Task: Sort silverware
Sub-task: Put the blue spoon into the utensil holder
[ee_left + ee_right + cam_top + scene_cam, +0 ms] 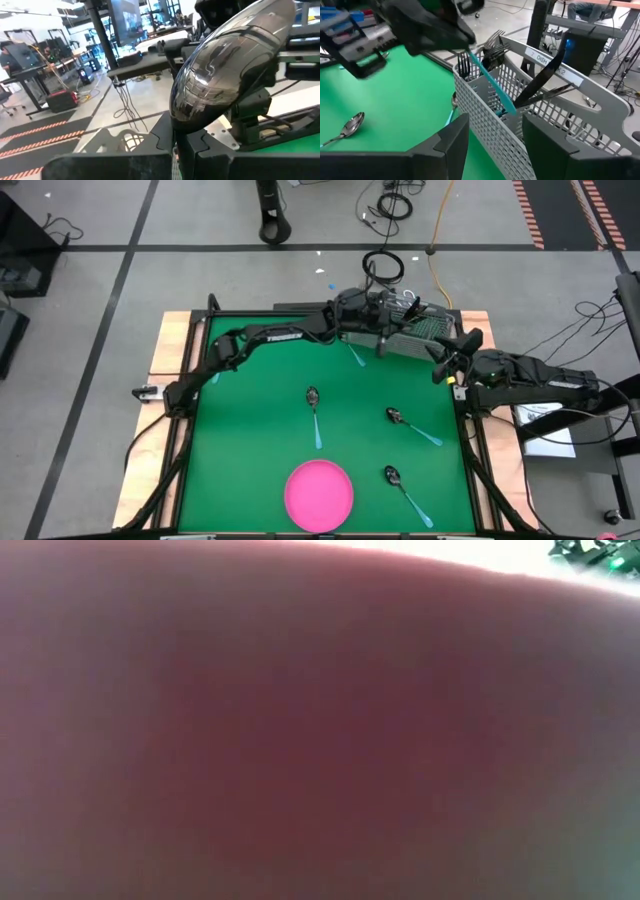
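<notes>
My left gripper point(356, 337) hovers at the grey mesh basket's point(420, 332) near left corner, shut on a spoon. The spoon's shiny bowl point(225, 65) fills the left wrist view, and its light-blue handle point(490, 82) slants down over the basket's open top. My right gripper point(492, 150) is open, just off the basket's near right side, touching nothing. Three more spoons point(314, 408) point(405, 422) point(400, 485) lie flat on the green table. Dark forks point(492, 45) and a dark utensil point(545, 75) stand in the basket. My left gripper pinches the spoon between its two fingers point(200, 145) at the neck just below the bowl point(192, 122). The spoon is lifted clear of the table. Its bowl points back toward the wrist, and its handle point(356, 356) hangs slanting down over the basket's open top.
A round pink plate point(320, 492) sits at the table's near edge and blots out the low view. Another small spoon head point(454, 100) shows beside the basket's wall. Green surface lies bare between the spoons. Cables and a wooden frame border the table.
</notes>
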### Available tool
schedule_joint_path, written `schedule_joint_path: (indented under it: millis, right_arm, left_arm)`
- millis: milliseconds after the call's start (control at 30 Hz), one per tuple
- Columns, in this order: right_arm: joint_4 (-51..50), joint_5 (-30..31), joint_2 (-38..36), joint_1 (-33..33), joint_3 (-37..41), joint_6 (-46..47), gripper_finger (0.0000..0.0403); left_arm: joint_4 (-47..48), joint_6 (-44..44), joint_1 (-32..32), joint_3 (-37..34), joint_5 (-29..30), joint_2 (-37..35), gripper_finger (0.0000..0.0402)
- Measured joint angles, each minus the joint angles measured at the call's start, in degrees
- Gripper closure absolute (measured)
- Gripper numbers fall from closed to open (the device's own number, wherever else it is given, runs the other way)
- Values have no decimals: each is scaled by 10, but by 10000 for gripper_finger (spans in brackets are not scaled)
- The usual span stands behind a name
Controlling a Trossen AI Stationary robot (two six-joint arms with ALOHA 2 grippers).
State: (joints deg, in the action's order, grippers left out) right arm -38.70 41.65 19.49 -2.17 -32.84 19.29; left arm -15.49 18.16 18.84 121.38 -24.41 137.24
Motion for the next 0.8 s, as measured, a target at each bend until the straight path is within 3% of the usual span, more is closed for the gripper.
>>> schedule_joint_path:
  millis: [233,533,700,800]
  right_arm:
    - [0,0,0,0,0,0,232]
    - [4,-13,0,0,0,2,232]
    - [8,-13,0,0,0,11,232]
    - [8,-14,0,0,0,19,232]
  left_arm:
    - [15,-44,9,81,-3,69,400]
    - [48,-68,23,82,10,80,400]
    - [54,-160,29,82,11,80,399]
    - [57,-206,29,82,22,80,378]
